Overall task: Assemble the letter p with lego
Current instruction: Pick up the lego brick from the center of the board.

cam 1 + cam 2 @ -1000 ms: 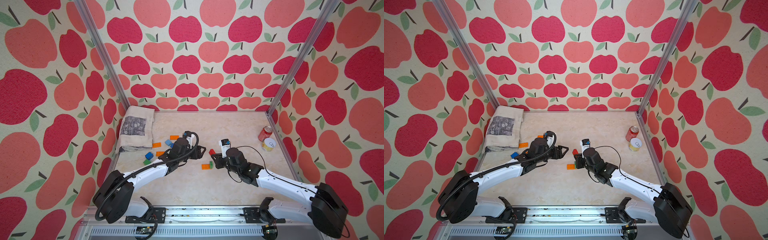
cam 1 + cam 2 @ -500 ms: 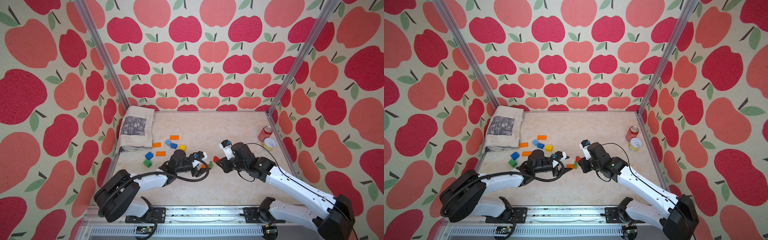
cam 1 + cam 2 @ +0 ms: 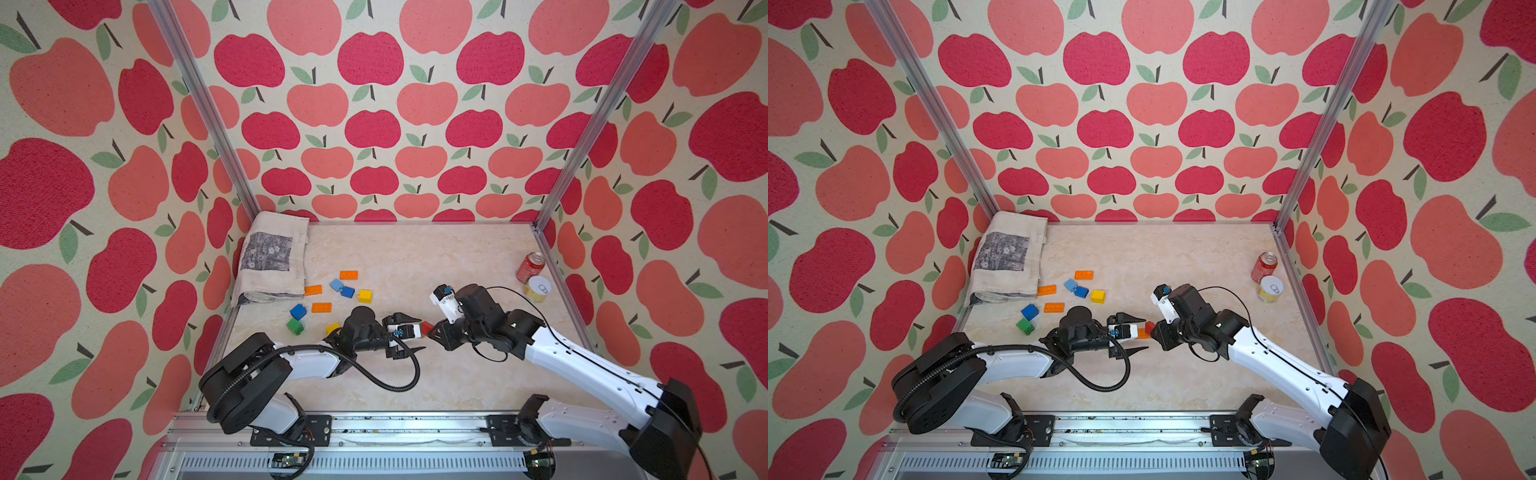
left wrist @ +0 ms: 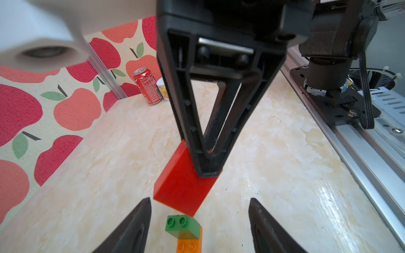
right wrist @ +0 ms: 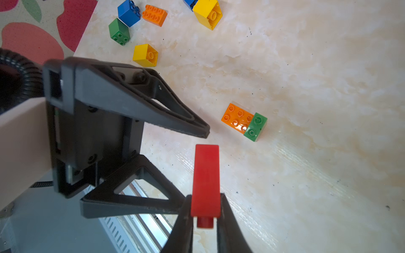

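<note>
Red brick point(image 5: 206, 175): your right gripper point(image 5: 205, 197) is clamped on its two flat sides, holding it over the front middle of the worktop point(image 3: 457, 257). Your left gripper point(image 4: 199, 199) faces it with jaws spread wide. Just beneath lies an orange brick point(image 5: 237, 116) with a green brick point(image 4: 183, 226) joined on one end. The red one seems clear of them, though the angle is poor. The loose bricks point(image 3: 321, 307) lie near the folded cloth point(image 3: 274, 257).

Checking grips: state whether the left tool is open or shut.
Open: the left tool has its fingers wide apart, gripping nothing; the right tool clamps the red brick.
</note>
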Robot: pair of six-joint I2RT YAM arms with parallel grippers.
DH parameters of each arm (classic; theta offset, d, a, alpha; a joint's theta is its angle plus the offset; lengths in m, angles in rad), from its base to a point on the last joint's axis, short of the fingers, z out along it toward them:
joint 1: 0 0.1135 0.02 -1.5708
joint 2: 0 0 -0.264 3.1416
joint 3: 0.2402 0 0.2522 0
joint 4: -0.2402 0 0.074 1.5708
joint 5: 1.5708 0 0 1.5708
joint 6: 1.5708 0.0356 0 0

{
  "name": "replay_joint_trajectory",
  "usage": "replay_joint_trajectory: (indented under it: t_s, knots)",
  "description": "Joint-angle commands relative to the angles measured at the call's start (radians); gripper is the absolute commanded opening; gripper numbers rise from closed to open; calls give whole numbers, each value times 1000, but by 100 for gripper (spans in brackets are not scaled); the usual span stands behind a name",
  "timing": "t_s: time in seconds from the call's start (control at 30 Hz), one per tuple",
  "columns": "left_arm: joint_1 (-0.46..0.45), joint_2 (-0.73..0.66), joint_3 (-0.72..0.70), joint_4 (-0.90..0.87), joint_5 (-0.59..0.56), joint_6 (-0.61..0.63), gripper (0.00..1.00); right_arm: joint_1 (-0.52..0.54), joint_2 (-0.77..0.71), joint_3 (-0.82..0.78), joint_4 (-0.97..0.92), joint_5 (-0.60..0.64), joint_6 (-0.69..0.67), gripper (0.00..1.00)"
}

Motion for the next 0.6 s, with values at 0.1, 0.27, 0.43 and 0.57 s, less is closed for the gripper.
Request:
replay_joint_trajectory:
  t_s: [0.1,0.27,0.43,0.57]
  knots:
    - [-17,42,26,82,-46,52,71,19,19,35,-24,-27,-20,0]
    - [-21,43,30,64,-51,66,68,25,29,43,-37,-26,-23,0]
    - [-26,40,27,53,-64,75,58,25,37,51,-40,-14,-16,0]
    - [-28,39,27,50,-70,70,51,25,47,56,-41,-1,-6,0]
